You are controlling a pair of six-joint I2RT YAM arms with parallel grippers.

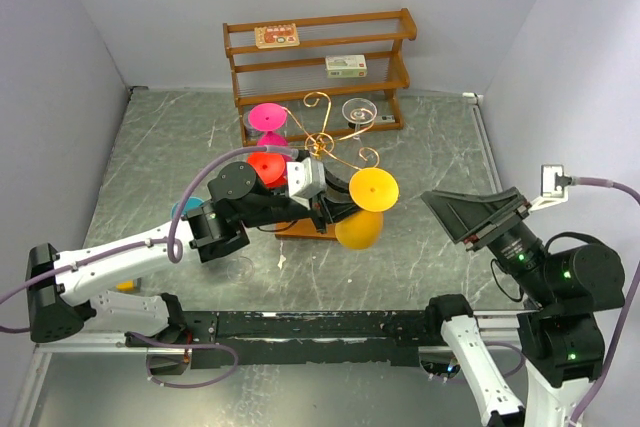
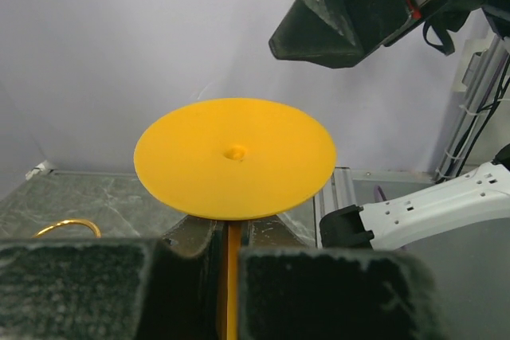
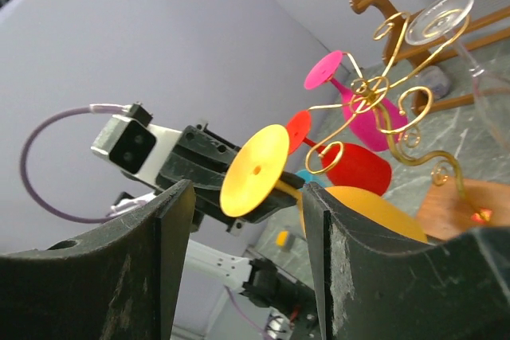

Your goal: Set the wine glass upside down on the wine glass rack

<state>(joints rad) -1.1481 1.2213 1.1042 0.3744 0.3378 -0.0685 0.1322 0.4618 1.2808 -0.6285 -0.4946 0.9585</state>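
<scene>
The left tool (image 1: 332, 210) is closed on the stem of the yellow wine glass (image 1: 373, 190) near the middle of the tabletop. The glass is upside down, foot up and bowl down, its long axis close to upright. It is just right of the rack (image 1: 300, 230) post. Toward the right edge, the right tool (image 1: 462, 209) hangs open, holding nothing.

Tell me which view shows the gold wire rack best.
The right wrist view: the gold wire rack shows its scroll arms and post side-on. The top view shows it from above, partly behind the left arm; the left wrist view shows only one curl.
</scene>
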